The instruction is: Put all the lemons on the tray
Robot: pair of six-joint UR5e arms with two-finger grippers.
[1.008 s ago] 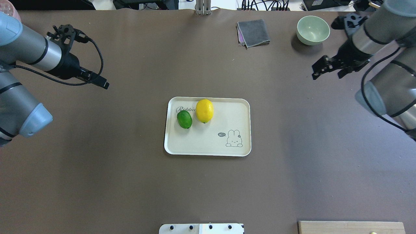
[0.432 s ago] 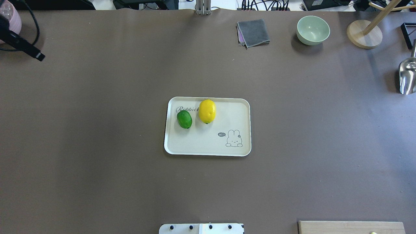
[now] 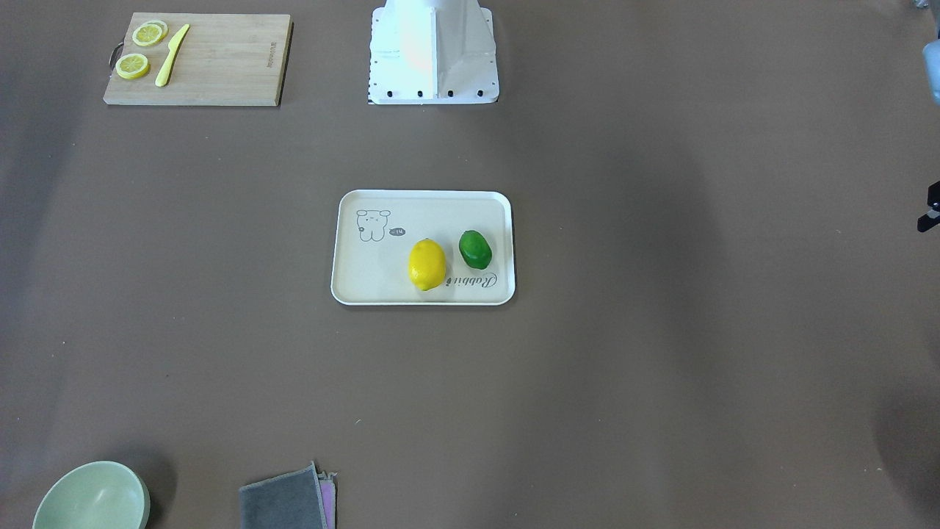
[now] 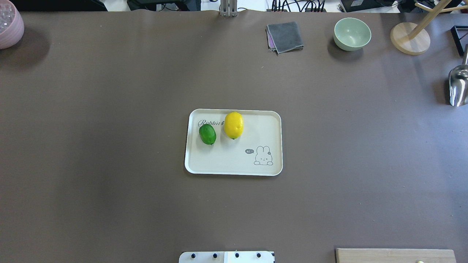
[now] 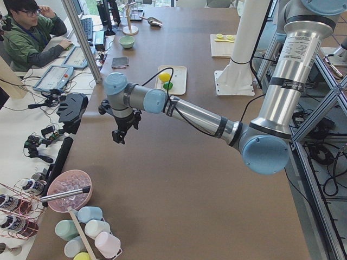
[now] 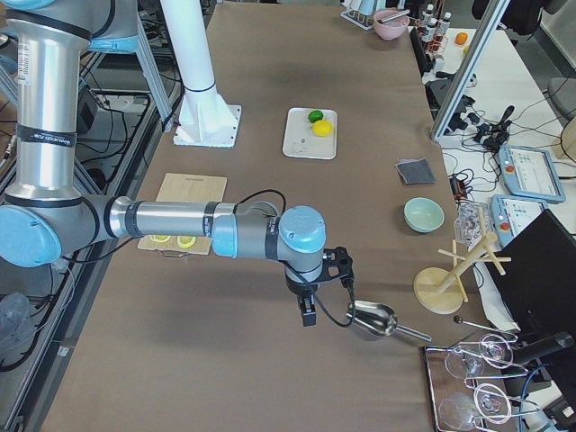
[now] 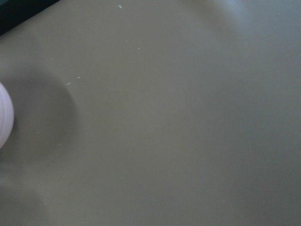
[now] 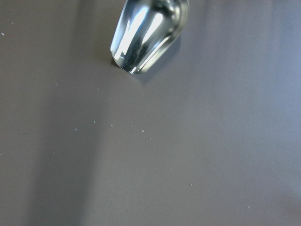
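Note:
The bright yellow lemon (image 4: 233, 125) and the smaller green lemon (image 4: 207, 134) lie side by side on the cream tray (image 4: 234, 160) at the table's middle, near its lettered end. They also show in the front view, yellow (image 3: 427, 264) and green (image 3: 475, 249). My left gripper (image 5: 116, 135) shows only in the exterior left view, hanging above the table's left end near the pink bowl. My right gripper (image 6: 308, 315) shows only in the exterior right view, above the metal scoop. The left one is open; I cannot tell whether the right one is open or shut.
A green bowl (image 4: 351, 33), a grey cloth (image 4: 285, 36), a wooden stand (image 4: 409, 38) and a metal scoop (image 4: 459, 86) sit at the far right. A pink bowl (image 4: 9, 23) is far left. A cutting board (image 3: 220, 62) holds lemon slices and a knife.
Both arms have pulled back out of the overhead view, left arm leftward and right arm rightward. The yellow lemon has shifted slightly to the right on the tray.

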